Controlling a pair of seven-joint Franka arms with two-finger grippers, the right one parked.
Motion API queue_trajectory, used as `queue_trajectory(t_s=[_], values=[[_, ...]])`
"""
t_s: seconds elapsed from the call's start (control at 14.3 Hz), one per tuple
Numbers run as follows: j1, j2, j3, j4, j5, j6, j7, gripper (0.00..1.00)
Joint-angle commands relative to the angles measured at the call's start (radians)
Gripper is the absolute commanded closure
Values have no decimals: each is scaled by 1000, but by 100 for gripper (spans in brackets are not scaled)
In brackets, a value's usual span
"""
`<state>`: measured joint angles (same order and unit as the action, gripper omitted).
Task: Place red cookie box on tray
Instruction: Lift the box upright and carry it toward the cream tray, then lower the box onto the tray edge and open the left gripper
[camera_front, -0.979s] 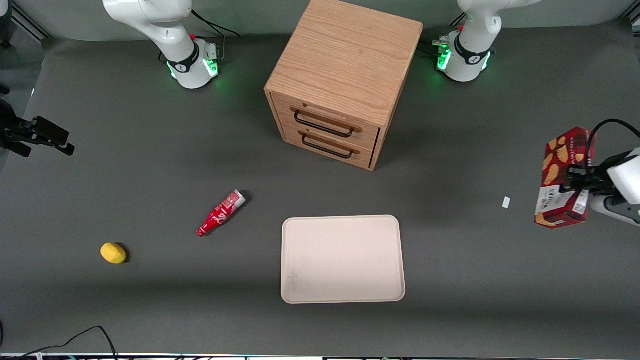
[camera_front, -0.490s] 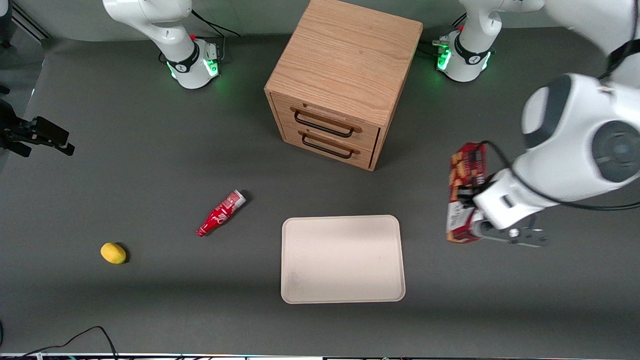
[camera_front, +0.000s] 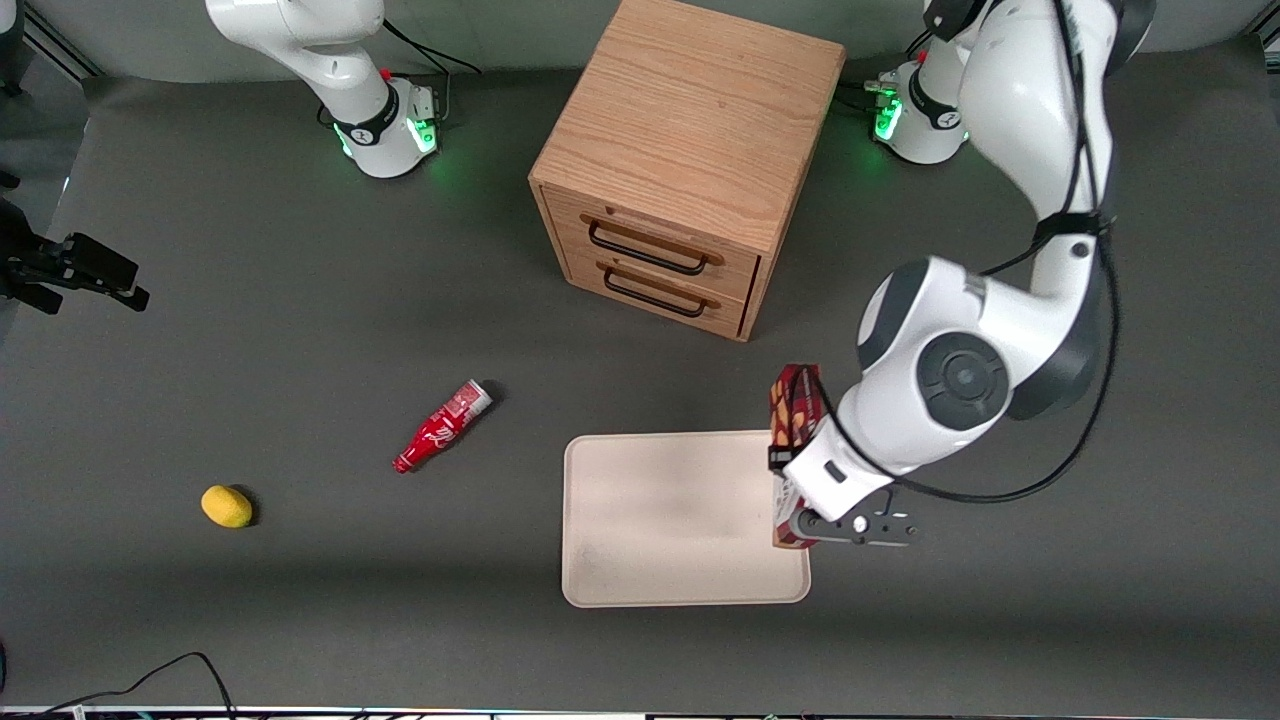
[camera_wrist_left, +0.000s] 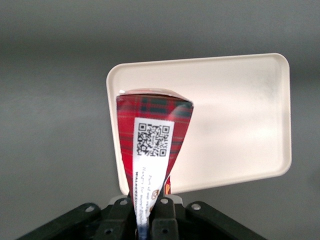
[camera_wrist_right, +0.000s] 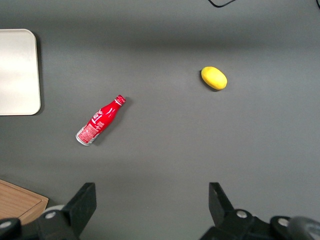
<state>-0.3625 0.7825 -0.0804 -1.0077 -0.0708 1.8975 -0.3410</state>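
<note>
Half the job looks done, by my reckoning: I have the red cookie box (camera_front: 794, 420) off the table and carried in the air over the tray (camera_front: 660, 520), but nothing is set down yet. My gripper (camera_front: 800, 520) is clamped on one end of the box, fingers closed against its broad faces, so the box hangs edge-on with its QR-code label (camera_wrist_left: 152, 140) facing my wrist camera. In the front view the box sits above the tray's edge at the working arm's end of the table, not above the middle. The wrist view agrees: most of the tray's cream surface shows bare beside the box.

What is left, as I judge it, is to shift a little further over the tray's middle, lower until the box meets the surface, then let go. The small red bottle (camera_front: 442, 427) and the yellow fruit (camera_front: 226, 506) lie well apart from the tray toward the parked arm's end, and the wooden cabinet (camera_front: 690, 150) stands farther from the front camera, so none of them crowds the drop.
</note>
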Motion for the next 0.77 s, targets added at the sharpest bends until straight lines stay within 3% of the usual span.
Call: queue_trajectory(t_s=[0.0, 0.7], values=[[-15, 81, 21, 69, 3, 61, -26, 100], [-19, 236, 41, 73, 52, 248, -26, 100]])
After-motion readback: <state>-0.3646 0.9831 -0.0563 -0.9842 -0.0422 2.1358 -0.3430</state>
